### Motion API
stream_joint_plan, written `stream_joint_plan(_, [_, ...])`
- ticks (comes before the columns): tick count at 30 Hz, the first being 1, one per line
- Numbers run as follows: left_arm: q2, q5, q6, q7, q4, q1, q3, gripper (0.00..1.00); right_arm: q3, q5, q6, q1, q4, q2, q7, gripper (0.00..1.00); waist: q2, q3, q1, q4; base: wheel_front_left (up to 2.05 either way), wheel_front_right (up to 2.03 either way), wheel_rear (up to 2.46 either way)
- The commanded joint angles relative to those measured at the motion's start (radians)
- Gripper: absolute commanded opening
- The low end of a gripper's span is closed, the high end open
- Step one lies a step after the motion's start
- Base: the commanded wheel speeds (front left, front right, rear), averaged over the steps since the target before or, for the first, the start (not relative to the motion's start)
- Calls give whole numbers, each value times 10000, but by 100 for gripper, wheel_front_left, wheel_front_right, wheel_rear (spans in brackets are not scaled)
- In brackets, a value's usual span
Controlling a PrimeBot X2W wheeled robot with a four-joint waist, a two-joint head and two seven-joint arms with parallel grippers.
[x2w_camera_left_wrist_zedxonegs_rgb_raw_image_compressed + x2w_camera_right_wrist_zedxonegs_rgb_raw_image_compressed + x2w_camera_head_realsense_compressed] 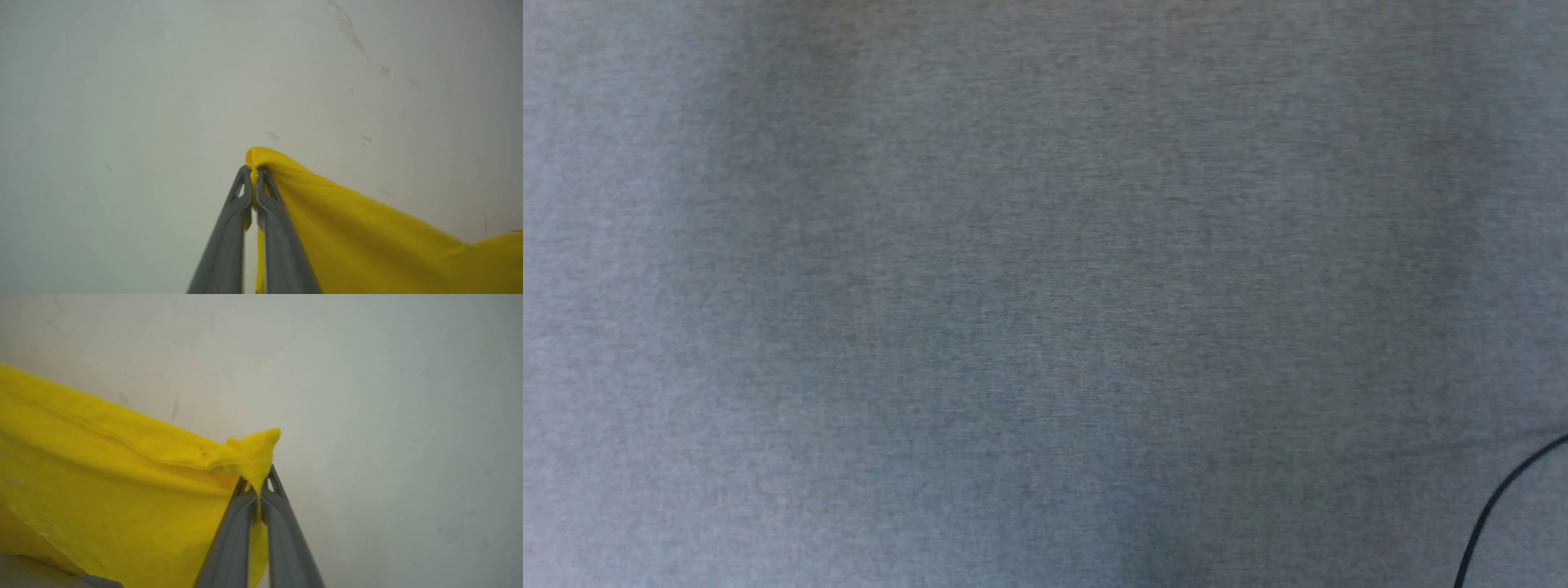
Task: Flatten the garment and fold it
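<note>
The garment (367, 241) is a bright yellow cloth, lifted and stretched taut between both arms. In the left wrist view my left gripper (253, 171) is shut on a bunched corner of it, and the cloth runs off to the lower right. In the right wrist view my right gripper (258, 484) is shut on another corner, with the garment (102, 477) spreading to the left. Only plain yellow fabric is visible; no print shows.
Both wrist views face a pale scuffed wall (163, 81). The head view looks down on a grey fabric-covered surface (1013, 286), with a thin black cable (1499, 502) crossing its lower right corner.
</note>
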Motion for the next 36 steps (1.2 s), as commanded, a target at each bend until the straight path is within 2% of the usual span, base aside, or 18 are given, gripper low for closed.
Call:
stream_joint_plan(1, [-87, -55, 13, -46, -85, 615, 49, 0, 168, 76, -21, 536, 161, 147, -235, 0, 0, -119, -1, 139, 0, 0, 0])
stream_joint_plan(9, [-390, -94, 126, -60, -1362, 4830, 145, 0, 1453, 266, -21, 3318, 247, 379, -1225, 0, 0, -1336, -1, 404, 0, 0, 0])
stream_joint_plan(14, [-84, -510, 228, 254, -1895, 7664, -3, 0, 2419, 493, -21, 5231, -245, 195, -1484, 0, 0, -2425, -1, 519, 0, 0, 0])
stream_joint_plan(15, [-84, -510, 228, 254, -1895, 7664, -3, 0, 2419, 493, -21, 5231, -245, 195, -1484, 0, 0, -2425, -1, 519, 0, 0, 0])
stream_joint_plan(20, [758, -990, 315, 1514, -2661, 10198, -162, 0, 3461, 558, -21, 6787, -965, -280, -1411, 0, 0, -3436, -1, 606, 0, 0, 0])
stream_joint_plan(25, [1704, -1657, 408, 3244, -3674, 12583, -428, 0, 4095, 1064, -21, 8095, -1670, -843, -823, 0, 0, -4218, -1, 736, 0, 0, 0])
stream_joint_plan(27, [2143, -2074, 495, 4047, -4292, 13775, -570, 0, 4267, 1350, -21, 8817, -1946, -1285, -353, 0, 0, -4602, -1, 815, 0, 0, 0])
stream_joint_plan(31, [2424, -2614, 680, 4720, -4790, 14815, -617, 0, 4241, 1737, -21, 9503, -2142, -1682, 179, 0, 0, -4914, -1, 837, 0, 0, 0])
stream_joint_plan(36, [2461, -4023, 906, 5673, -5599, 16127, -543, 0, 3946, 1709, -21, 10602, -2334, -2385, 797, 0, 0, -5405, -1, 901, 0, 0, 0])
